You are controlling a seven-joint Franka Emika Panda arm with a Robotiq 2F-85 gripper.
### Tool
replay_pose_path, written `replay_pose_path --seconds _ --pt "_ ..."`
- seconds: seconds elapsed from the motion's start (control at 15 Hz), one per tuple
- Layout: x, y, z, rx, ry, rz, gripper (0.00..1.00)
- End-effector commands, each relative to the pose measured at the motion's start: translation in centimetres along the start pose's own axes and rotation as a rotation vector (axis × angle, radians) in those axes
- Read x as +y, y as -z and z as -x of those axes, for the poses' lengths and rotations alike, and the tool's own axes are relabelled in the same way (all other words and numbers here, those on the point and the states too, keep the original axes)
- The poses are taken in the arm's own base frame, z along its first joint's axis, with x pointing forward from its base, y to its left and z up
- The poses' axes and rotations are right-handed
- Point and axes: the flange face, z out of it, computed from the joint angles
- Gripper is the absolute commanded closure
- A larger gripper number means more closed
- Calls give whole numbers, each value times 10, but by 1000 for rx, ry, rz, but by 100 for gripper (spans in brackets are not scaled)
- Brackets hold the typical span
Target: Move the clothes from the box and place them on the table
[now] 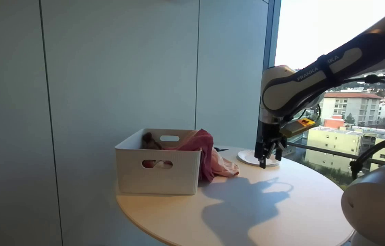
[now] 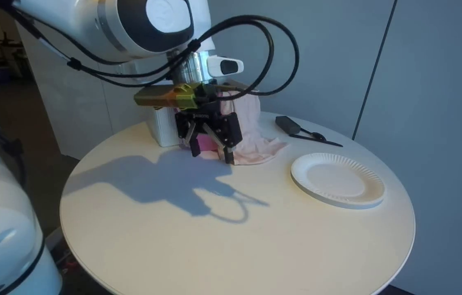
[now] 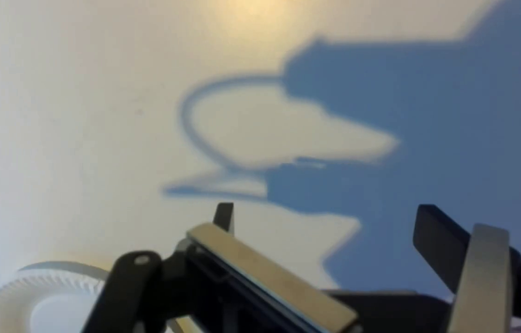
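A white box (image 1: 158,181) stands on the round table (image 1: 301,208) in an exterior view; part of it also shows behind the gripper (image 2: 165,129). A dark pink cloth (image 1: 206,150) hangs over the box's side down to the table. A light pink cloth (image 1: 224,166) lies against it, its lower end spread on the table (image 2: 255,149). A dark brown item (image 1: 149,140) shows inside the box; the rest of the contents is mostly hidden. My gripper (image 1: 270,160) is open and empty above the table, apart from box and clothes. In the wrist view its fingers (image 3: 327,222) stand wide apart over bare table.
A white paper plate (image 2: 337,180) lies on the table; its edge shows in the wrist view (image 3: 47,286). Black utensils (image 2: 310,135) lie near the table's far edge by the wall. The arm's shadow falls across the table. A wall stands behind the box.
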Motion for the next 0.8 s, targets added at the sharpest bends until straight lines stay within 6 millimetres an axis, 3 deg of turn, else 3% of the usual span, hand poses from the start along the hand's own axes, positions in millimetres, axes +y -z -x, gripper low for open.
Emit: replay_pose_path --seconds 0.0,0.33,0.73 --pt "15 21 -29 142 120 78 0" --pt "19 24 -69 308 324 45 0" --pt "-10 9 -120 500 530 -73 0"
